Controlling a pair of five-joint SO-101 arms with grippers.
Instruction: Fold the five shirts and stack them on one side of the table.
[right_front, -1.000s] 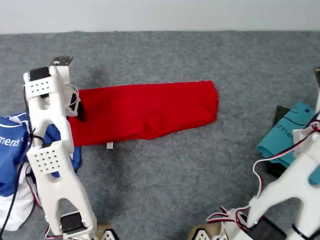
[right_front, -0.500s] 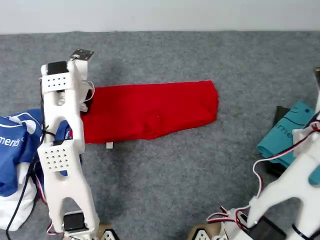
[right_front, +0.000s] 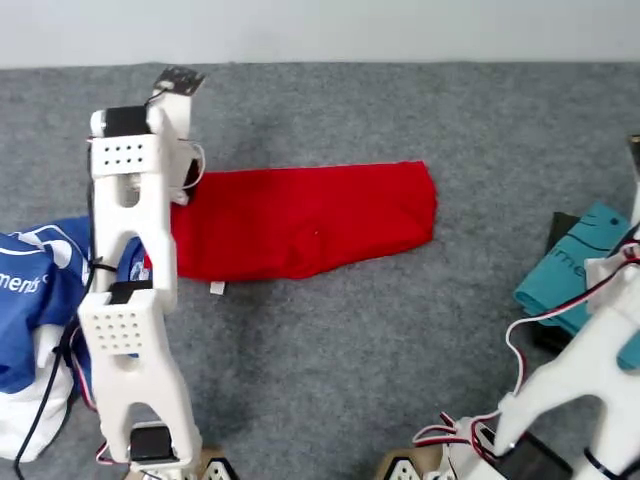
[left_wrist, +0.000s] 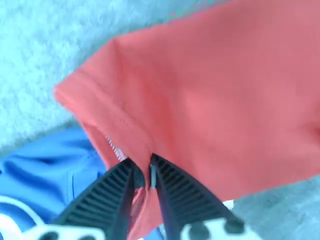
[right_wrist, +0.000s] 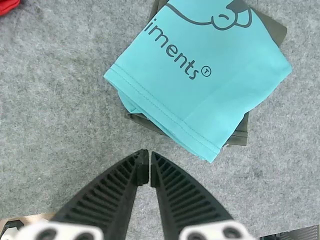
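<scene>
Red shirt (right_front: 300, 220) is lying folded lengthwise across the middle of the grey mat (right_front: 350, 380). The left gripper (left_wrist: 142, 176) is pinching its 9 o'clock end. The right gripper (right_wrist: 145, 169), pressed together on nothing, is hanging just beside the folded teal shirt (right_wrist: 200, 70) at 3 o'clock. A blue shirt (right_front: 25, 300) is lying crumpled at 8 o'clock.

The high camera looks down at a slant on the grey mat (right_front: 330, 380). The left wrist camera hangs very close over the red shirt (left_wrist: 225, 100), the right wrist one farther above the teal shirt (right_wrist: 210, 65); the overhead view shares both shirts
</scene>
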